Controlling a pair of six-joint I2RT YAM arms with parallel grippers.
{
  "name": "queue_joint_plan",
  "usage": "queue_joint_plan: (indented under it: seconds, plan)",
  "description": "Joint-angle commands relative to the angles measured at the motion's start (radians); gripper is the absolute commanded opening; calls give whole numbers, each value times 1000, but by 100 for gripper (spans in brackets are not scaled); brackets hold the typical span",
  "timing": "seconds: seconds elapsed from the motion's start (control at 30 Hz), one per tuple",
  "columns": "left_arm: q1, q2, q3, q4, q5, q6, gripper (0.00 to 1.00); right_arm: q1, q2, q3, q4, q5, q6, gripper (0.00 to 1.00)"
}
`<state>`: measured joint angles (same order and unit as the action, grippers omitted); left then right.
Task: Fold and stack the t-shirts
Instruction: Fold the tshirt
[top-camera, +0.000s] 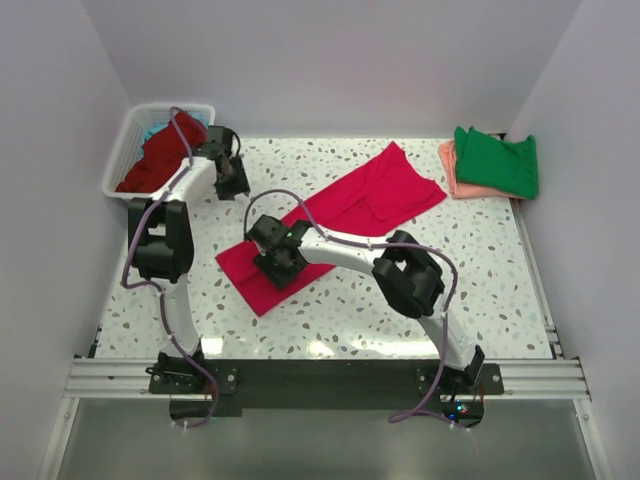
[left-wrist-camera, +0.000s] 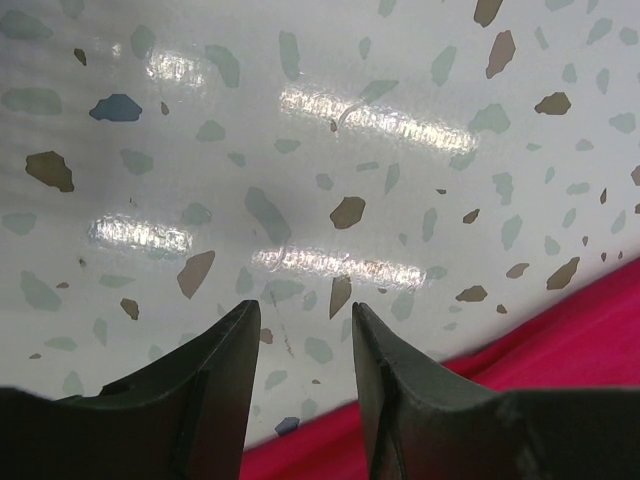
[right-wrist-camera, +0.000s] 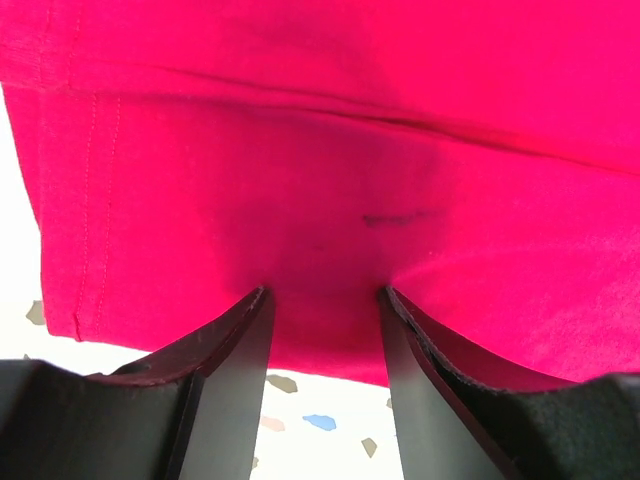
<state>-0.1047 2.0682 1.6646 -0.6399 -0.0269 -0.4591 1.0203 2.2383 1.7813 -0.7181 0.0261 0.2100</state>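
Observation:
A bright crimson-pink t-shirt (top-camera: 380, 195) lies spread diagonally across the middle of the speckled table. My right gripper (top-camera: 278, 268) is down on its lower left end. In the right wrist view the right gripper (right-wrist-camera: 322, 292) stands open, both tips touching the pink cloth (right-wrist-camera: 300, 150), near its hemmed edge. My left gripper (top-camera: 232, 185) hovers over bare table beside the basket, apart from the shirt. Seen from the left wrist, the left gripper (left-wrist-camera: 305, 305) is open with nothing between its fingers, and a strip of the pink shirt (left-wrist-camera: 560, 340) shows at the lower right.
A white slatted basket (top-camera: 118, 165) at the back left holds a dark red shirt (top-camera: 160, 155) and some teal cloth (top-camera: 152, 130). At the back right a folded green shirt (top-camera: 497, 160) lies on a salmon-pink one (top-camera: 452, 175). White walls close in three sides.

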Motion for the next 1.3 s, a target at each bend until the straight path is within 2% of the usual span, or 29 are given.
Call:
queue_joint_plan:
  seconds: [0.0,0.33,0.5,0.7,0.83,1.07,1.27]
  plan:
    - [8,20,38,6,22,27,47,18,-25,-120,-89,-25,-12,50]
    - [2,21,31,46,142,51,46,40,-158,-302,-132,-107,-3,49]
    - [-44,36,61,72,199,100,46,67,-230,-382,-167,-101,15,48]
    - [-161,107,184,82,200,143,47,66,-285,-417,-184,-104,49,48]
    - [-216,177,300,109,278,139,47,66,-328,-493,-152,-115,106,48]
    - [-300,271,323,299,482,56,49,69,-422,-629,-100,-65,227,46]
    - [-383,323,342,457,565,-4,54,70,-462,-635,-73,-5,282,47]
